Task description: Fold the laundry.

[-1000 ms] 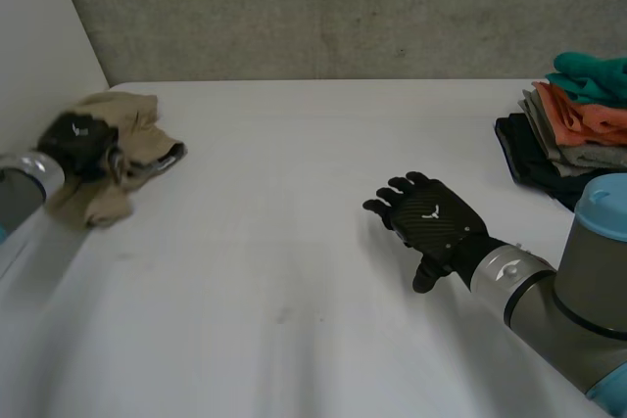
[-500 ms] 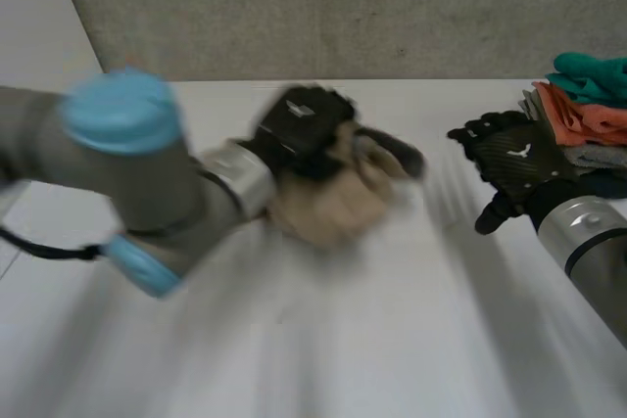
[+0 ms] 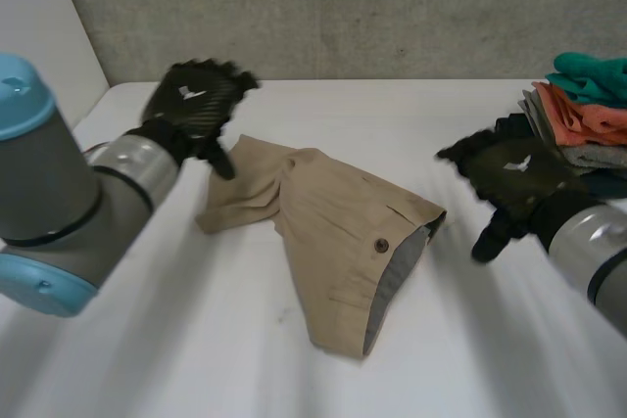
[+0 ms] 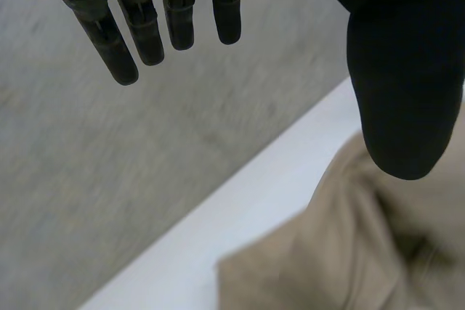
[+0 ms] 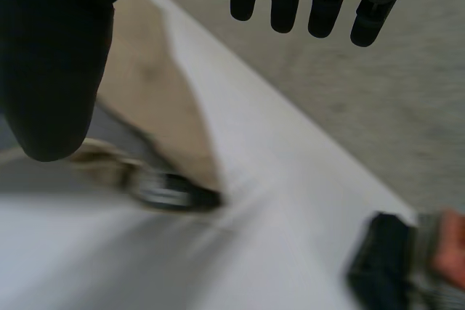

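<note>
Tan cloth, shorts by the look of them (image 3: 328, 227), lies rumpled in the middle of the white tabletop (image 3: 196, 340), one end bunched toward your left hand (image 3: 191, 105) and the buttoned waistband (image 3: 394, 279) gaping toward your right hand (image 3: 509, 173). Both hands are wide, fingers straight, holding nothing. The left is in the air, well above the table and clear of the cloth. The right is apart from the cloth, between it and the stack of folded clothes (image 3: 578, 129). Flattening looks like the step before any fold. Pin the bunched corner with your left, take the waistband edge with your right, and draw them apart until the creases go. Keep your right clear of the stack.
</note>
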{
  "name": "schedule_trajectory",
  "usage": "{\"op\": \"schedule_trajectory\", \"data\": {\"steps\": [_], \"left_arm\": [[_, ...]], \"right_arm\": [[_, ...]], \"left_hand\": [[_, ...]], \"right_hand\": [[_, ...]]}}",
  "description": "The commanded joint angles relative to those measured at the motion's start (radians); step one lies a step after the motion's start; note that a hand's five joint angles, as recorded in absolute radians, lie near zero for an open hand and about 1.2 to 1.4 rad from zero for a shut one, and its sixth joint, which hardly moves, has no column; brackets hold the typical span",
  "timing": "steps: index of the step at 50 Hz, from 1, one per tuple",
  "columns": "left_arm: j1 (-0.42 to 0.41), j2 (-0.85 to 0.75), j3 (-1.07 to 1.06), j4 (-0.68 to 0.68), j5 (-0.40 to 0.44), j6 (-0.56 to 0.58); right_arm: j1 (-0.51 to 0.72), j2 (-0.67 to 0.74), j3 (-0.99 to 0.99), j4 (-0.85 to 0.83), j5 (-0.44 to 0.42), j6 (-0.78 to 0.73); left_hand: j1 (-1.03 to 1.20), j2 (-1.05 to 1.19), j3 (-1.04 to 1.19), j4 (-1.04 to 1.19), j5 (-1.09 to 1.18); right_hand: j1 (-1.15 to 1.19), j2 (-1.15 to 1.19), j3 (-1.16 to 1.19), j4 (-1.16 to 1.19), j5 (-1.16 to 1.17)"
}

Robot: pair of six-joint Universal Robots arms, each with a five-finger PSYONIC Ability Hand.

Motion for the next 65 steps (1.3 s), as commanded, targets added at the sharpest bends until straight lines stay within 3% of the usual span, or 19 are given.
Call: {"op": "schedule_trajectory", "data": {"steps": [1, 6, 12, 13, 16, 19, 22, 27, 30, 33, 39, 43, 47, 52, 56, 60, 63, 65], "left_arm": [[0.144, -0.126, -0.03, 0.0, 0.087, 0.067], [0.17, -0.293, 0.051, -0.002, 0.21, 0.133], [0.159, -0.456, 0.197, -0.023, 0.23, 0.139], [0.152, -0.49, 0.23, -0.038, 0.227, 0.142], [0.142, -0.529, 0.275, -0.065, 0.217, 0.142], [0.136, -0.553, 0.31, -0.078, 0.174, 0.14], [0.132, -0.552, 0.314, -0.078, 0.117, 0.137], [0.109, -0.497, 0.306, -0.085, 0.075, 0.137], [0.099, -0.392, 0.259, -0.089, 0.072, 0.136], [0.101, -0.244, 0.171, -0.089, 0.072, 0.134], [0.107, 0.028, 0.035, -0.086, 0.072, 0.131], [0.11, 0.169, -0.033, -0.086, 0.072, 0.125], [0.104, 0.237, -0.1, -0.091, 0.08, 0.107], [0.093, 0.193, -0.145, -0.077, 0.085, 0.107], [0.075, 0.021, -0.076, -0.031, 0.074, 0.113], [0.059, -0.139, 0.056, 0.004, 0.023, 0.113], [0.05, -0.298, 0.227, 0.015, -0.059, 0.131], [0.05, -0.384, 0.342, 0.017, -0.096, 0.151]], "right_arm": [[0.197, -0.009, 0.014, 0.087, 0.001, 0.039], [0.313, 0.029, 0.042, -0.051, 0.015, 0.042], [0.357, 0.199, 0.053, -0.236, 0.067, 0.042], [0.359, 0.221, 0.054, -0.255, 0.078, 0.041], [0.359, 0.282, 0.05, -0.315, 0.107, 0.031], [0.359, 0.316, 0.05, -0.359, 0.11, 0.025], [0.362, 0.367, 0.036, -0.424, 0.113, 0.025], [0.347, 0.387, 0.01, -0.453, 0.115, -0.001], [0.342, 0.361, -0.004, -0.453, 0.118, -0.004], [0.301, 0.249, -0.033, -0.448, 0.118, 0.001], [0.12, 0.112, -0.178, -0.311, 0.109, -0.001], [0.054, 0.126, -0.321, -0.185, 0.087, 0.013], [0.018, 0.264, -0.459, -0.108, 0.049, 0.019], [0.022, 0.407, -0.561, -0.103, 0.044, 0.021], [0.025, 0.574, -0.633, -0.108, 0.05, 0.022], [0.026, 0.663, -0.668, -0.152, 0.089, 0.021], [0.038, 0.698, -0.667, -0.22, 0.12, 0.018], [0.048, 0.697, -0.652, -0.249, 0.123, 0.019]], "left_hand": [[0.028, 0.035, 0.036, 0.038, 0.053], [0.033, 0.041, 0.042, 0.044, 0.059], [0.236, 0.243, 0.244, 0.246, 0.261], [0.399, 0.406, 0.407, 0.41, 0.425], [0.6, 0.607, 0.608, 0.61, 0.625], [1.016, 1.024, 1.025, 1.027, 1.042], [1.108, 1.115, 1.116, 1.118, 1.133], [1.108, 1.115, 1.116, 1.118, 1.133], [1.108, 1.115, 1.116, 1.118, 1.133], [1.108, 1.115, 1.116, 1.118, 1.133], [1.108, 1.115, 1.116, 1.118, 1.133], [1.108, 1.115, 1.116, 1.118, 1.133], [1.108, 1.115, 1.116, 1.118, 1.133], [1.108, 1.115, 1.116, 1.118, 1.133], [1.108, 1.115, 1.116, 1.118, 1.133], [1.108, 1.115, 1.116, 1.118, 1.133], [1.108, 1.115, 1.116, 1.118, 1.133], [1.108, 1.115, 1.116, 1.118, 1.133]], "right_hand": [[-0.054, -0.035, -0.033, -0.034, -0.05], [-0.054, -0.035, -0.033, -0.034, -0.05], [-0.054, -0.035, -0.033, -0.034, -0.05], [-0.054, -0.035, -0.033, -0.034, -0.05], [-0.054, -0.035, -0.033, -0.034, -0.05], [-0.054, -0.035, -0.033, -0.034, -0.05], [0.264, 0.283, 0.285, 0.283, 0.268], [1.166, 1.185, 1.187, 1.186, 1.17], [1.168, 1.187, 1.189, 1.187, 1.172], [1.168, 1.187, 1.189, 1.187, 1.172], [1.168, 1.187, 1.189, 1.187, 1.172], [1.168, 1.187, 1.189, 1.187, 1.172], [1.168, 1.187, 1.189, 1.187, 1.172], [1.168, 1.187, 1.189, 1.187, 1.172], [1.168, 1.187, 1.189, 1.187, 1.172], [1.168, 1.187, 1.189, 1.187, 1.172], [1.168, 1.187, 1.189, 1.187, 1.172], [0.682, 0.7, 0.702, 0.701, 0.686]]}}
